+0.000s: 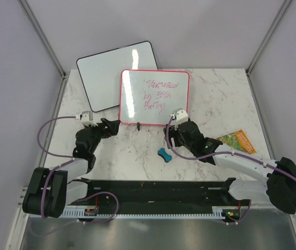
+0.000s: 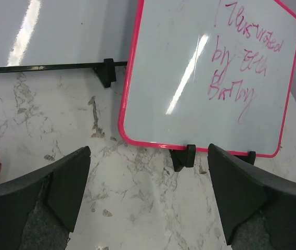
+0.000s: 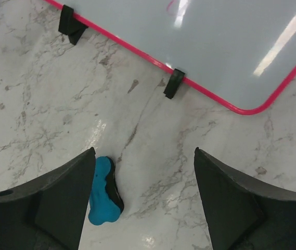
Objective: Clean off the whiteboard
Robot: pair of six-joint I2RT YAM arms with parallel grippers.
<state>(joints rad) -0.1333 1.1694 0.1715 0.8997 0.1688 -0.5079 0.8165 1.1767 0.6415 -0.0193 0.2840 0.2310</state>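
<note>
While whiteboard (image 1: 154,98) btm edge sits ahead | L end effector (image 2: 149,151) wide open, empty | R end effector (image 3: 144,152) same, eraser (image 3: 104,192) beside

Bright, even light from overhead fills all three views, laying long white glare streaks across the whiteboard (image 1: 154,97) and the black-framed board (image 1: 106,75) behind it. Shadows beneath the whiteboard are faint and soft. Its writing is crisp in the left wrist view and smaller and softer from above.
</note>
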